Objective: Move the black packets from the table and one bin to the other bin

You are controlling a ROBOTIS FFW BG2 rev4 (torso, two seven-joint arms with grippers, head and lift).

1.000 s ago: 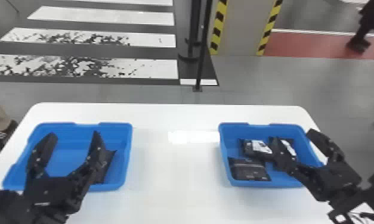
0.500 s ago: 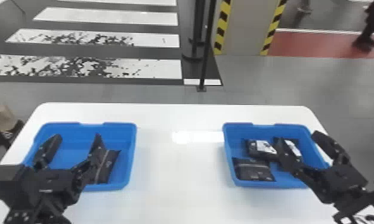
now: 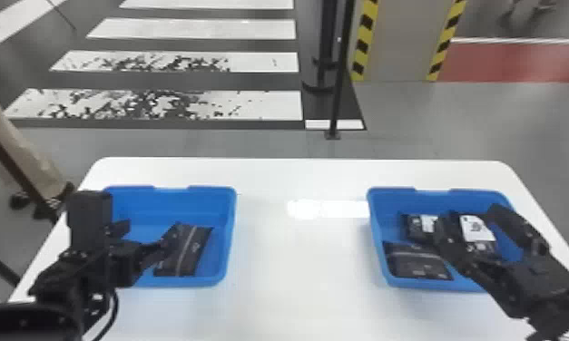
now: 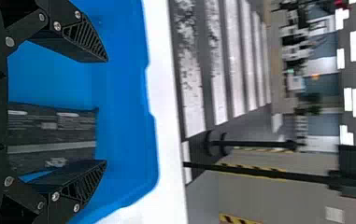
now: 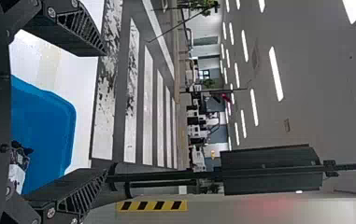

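Two blue bins are set on the white table point(image 3: 296, 290), well apart; the left bin point(image 3: 230, 226) is occupied by one black packet point(image 3: 190, 249), laid in its right part, while three packets are contained in the right bin point(image 3: 375, 226). Of these, a dark packet point(image 3: 417, 264) is placed at the near left; a small-labelled packet point(image 3: 414, 229) is seen beyond it, toward the far side; a packet with a large white label point(image 3: 478, 230) is placed to the right of that one, partly hidden by the gripper. The left gripper point(image 3: 148, 228) is held over the left bin; its jaws are spread wide, nothing being grasped, and the packet's near-left part is overlapped by one finger in the head view; whether it is touched cannot be told. The right gripper point(image 3: 469, 215) is held over the right bin; its jaws are likewise released and parted, with no packet gripped between them. Beyond the table, white stripes point(image 3: 160, 104) are marked across the dark floor at the far left; a black post point(image 3: 337, 90) and a pillar point(image 3: 401, 41) edged in yellow and black are seen at the far right.
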